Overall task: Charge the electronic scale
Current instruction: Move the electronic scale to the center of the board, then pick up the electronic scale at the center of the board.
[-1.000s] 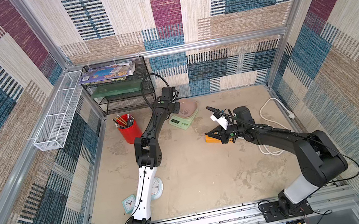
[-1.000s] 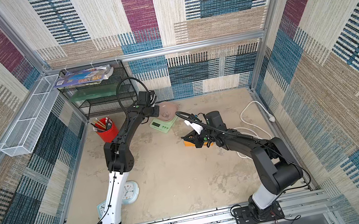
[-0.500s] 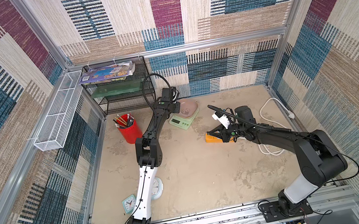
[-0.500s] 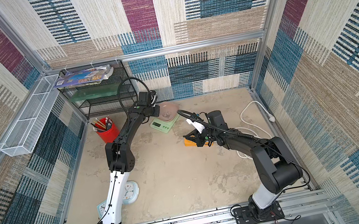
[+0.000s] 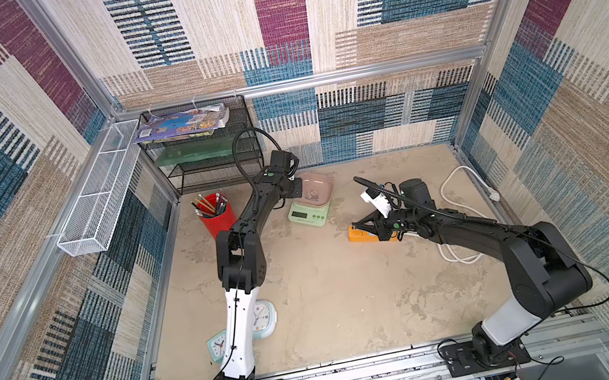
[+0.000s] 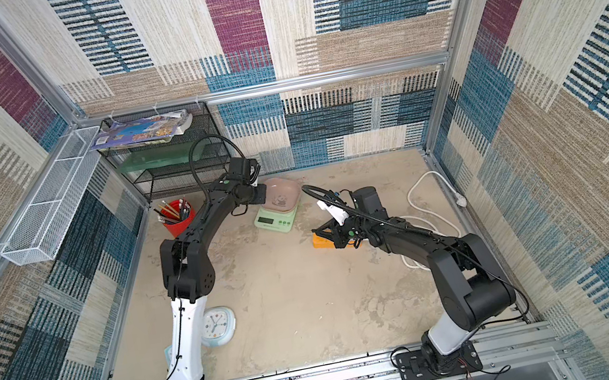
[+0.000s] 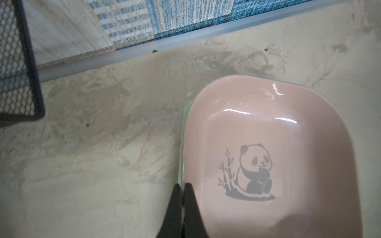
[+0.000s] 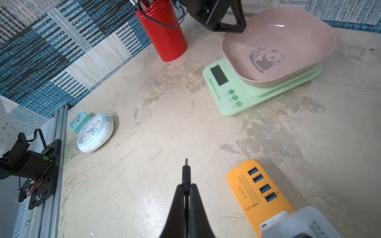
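The electronic scale (image 5: 307, 214) (image 6: 276, 221) (image 8: 231, 92) is a mint-green slab with a dark display. It stands at the back of the table with a pink panda tray (image 7: 268, 144) on top. My left gripper (image 7: 182, 185) (image 5: 296, 189) (image 6: 262, 194) is shut on that tray's near-left rim, one finger inside and one outside. My right gripper (image 8: 186, 186) (image 5: 357, 225) (image 6: 317, 230) is shut on a black charging plug (image 8: 186, 171), whose metal tip points forward over bare table. It hovers beside the orange power strip (image 8: 253, 189) (image 5: 358, 235), apart from the scale.
A white charger (image 8: 288, 224) sits in the power strip, whose white cord (image 5: 456, 182) loops at the right. A red pencil cup (image 5: 217, 214) stands left of the scale. A black mesh shelf (image 5: 204, 153) and a white wire basket (image 5: 98, 192) are behind. Two clocks (image 5: 263, 317) lie near the left arm's base.
The left gripper's jaws have closed onto the rim of the pink tray. The right arm, holding the plug, has hardly moved.
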